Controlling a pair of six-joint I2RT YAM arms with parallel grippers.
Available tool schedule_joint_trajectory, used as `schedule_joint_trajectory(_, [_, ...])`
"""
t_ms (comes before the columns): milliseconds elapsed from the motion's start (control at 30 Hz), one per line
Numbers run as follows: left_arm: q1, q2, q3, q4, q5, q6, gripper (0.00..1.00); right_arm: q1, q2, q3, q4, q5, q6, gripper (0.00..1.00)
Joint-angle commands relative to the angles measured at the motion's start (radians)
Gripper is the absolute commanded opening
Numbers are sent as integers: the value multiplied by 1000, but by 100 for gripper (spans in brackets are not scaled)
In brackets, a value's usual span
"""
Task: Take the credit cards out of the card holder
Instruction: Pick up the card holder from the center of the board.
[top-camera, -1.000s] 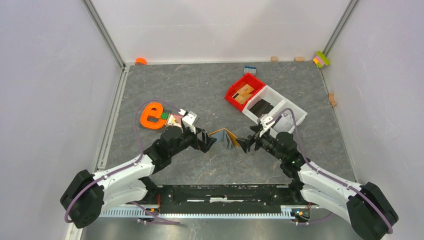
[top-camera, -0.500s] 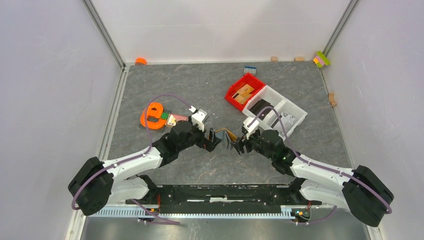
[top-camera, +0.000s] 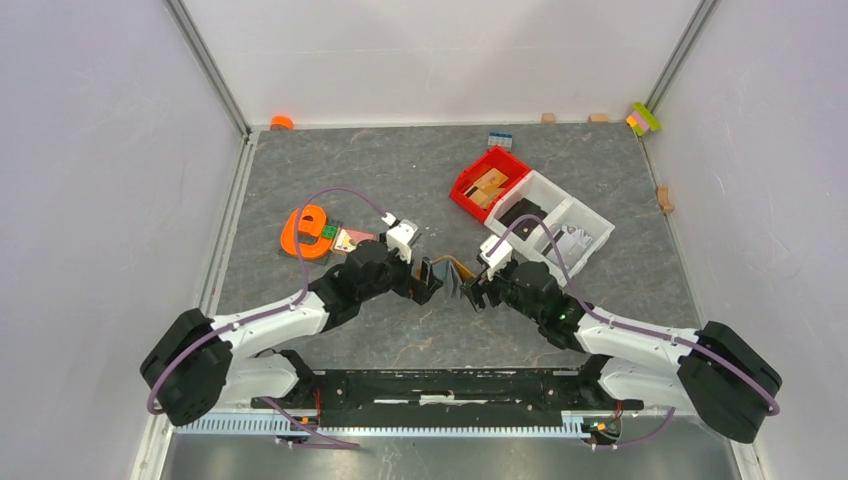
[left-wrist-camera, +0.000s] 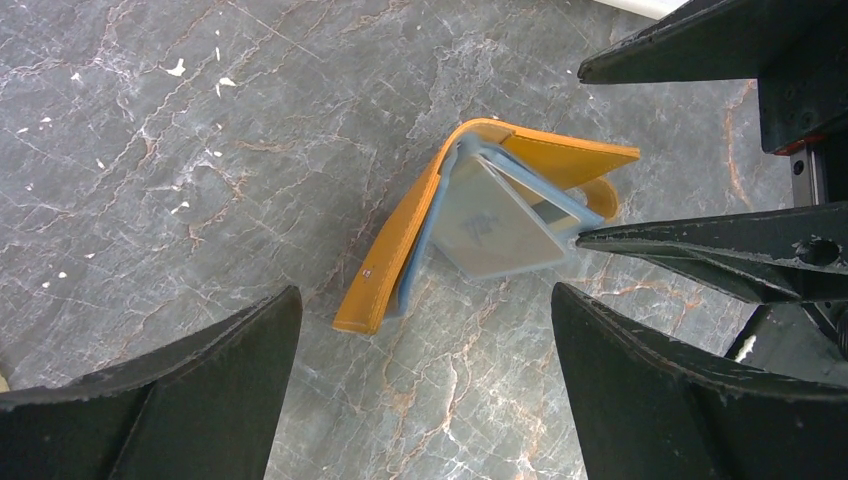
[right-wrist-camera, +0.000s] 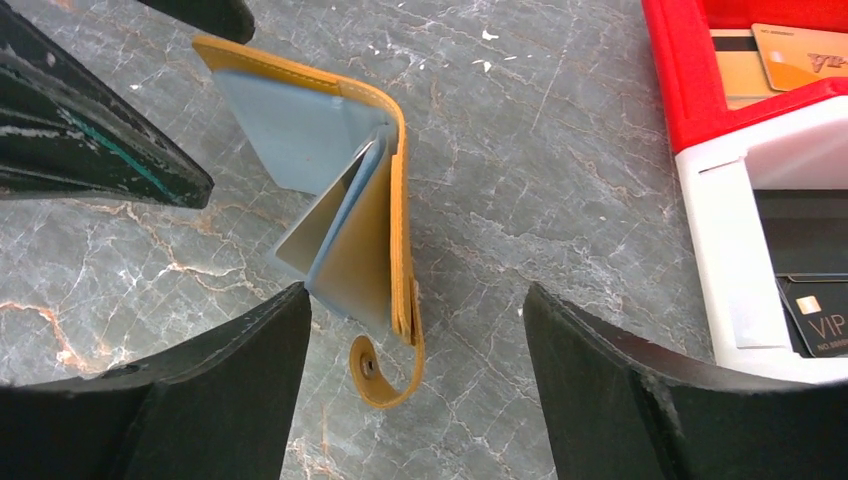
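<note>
The card holder (top-camera: 450, 271), an orange-tan wallet with pale blue-grey lining, stands half open on its edge on the grey table. It also shows in the left wrist view (left-wrist-camera: 400, 250) and in the right wrist view (right-wrist-camera: 385, 215). My left gripper (top-camera: 428, 281) is open just left of it, its jaws wide apart (left-wrist-camera: 425, 400). My right gripper (top-camera: 479, 291) is open just right of it (right-wrist-camera: 415, 390), one fingertip (left-wrist-camera: 600, 239) at the corner of an inner flap. No card shows in the wallet's slots. A dark grey card (right-wrist-camera: 815, 318) lies in the white bin. A pinkish card (top-camera: 351, 239) lies by the orange ring.
A red bin (top-camera: 470, 189) with flat tan and orange pieces adjoins a white bin (top-camera: 586, 219) at the back right. An orange ring-shaped object (top-camera: 305, 231) lies at the left. Small blocks (top-camera: 643, 118) sit along the back wall and right wall.
Both grippers have closed in on the wallet from either side. The wallet stands as before between them.
</note>
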Motion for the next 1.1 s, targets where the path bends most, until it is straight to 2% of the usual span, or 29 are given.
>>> schedule_joint_trajectory(0, [-8, 23, 53, 15, 14, 27, 100, 7, -6, 12, 93, 70, 11, 80])
schedule_joint_trajectory(300, [-17, 50, 68, 17, 37, 23, 100, 9, 23, -18, 186, 107, 61, 62])
schedule_joint_trajectory(567, [-25, 34, 63, 32, 78, 21, 100, 9, 98, 0, 223, 36, 73, 60])
schedule_joint_trajectory(700, [-32, 35, 65, 38, 89, 21, 100, 9, 125, 5, 243, -13, 94, 52])
schedule_joint_trajectory(867, [-38, 62, 75, 37, 78, 15, 100, 9, 125, -9, 280, -62, 107, 35])
schedule_joint_trajectory(1067, [-39, 77, 80, 34, 69, 9, 100, 13, 125, -10, 295, -101, 127, 27])
